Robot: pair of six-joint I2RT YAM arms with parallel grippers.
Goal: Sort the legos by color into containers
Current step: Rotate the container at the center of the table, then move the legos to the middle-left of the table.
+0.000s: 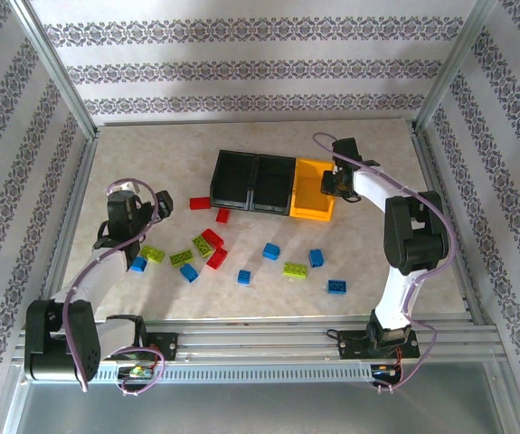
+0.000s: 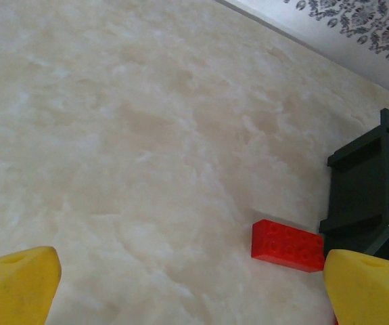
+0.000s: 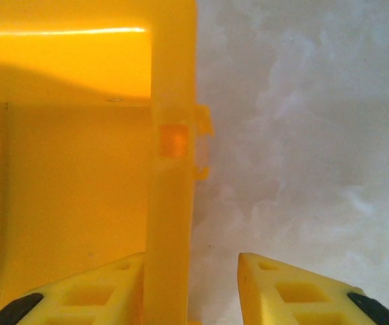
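Beige marble-look tabletop (image 1: 377,244) in an aluminium-framed enclosure with patterned wallpaper.

Near half: small studded plastic bricks (image 1: 271,250) in red, blue and lime green, scattered loose on the tabletop, all outside the bins.

Left gripper (image 2: 193,288): yellow fingers spread wide, grasping nothing, above bare tabletop. Flat red brick (image 2: 287,245) lies just ahead, just beside a black bin's corner.

Farther: three joined open-top plastic bins in a row.
- Two black bins (image 1: 253,181): floors show bare.
- Yellow-orange bin (image 1: 309,210), rightmost.

Right gripper (image 3: 191,294): jaws slightly parted astride the yellow-orange bin's right wall, unclamped, with a gap on the outer side.
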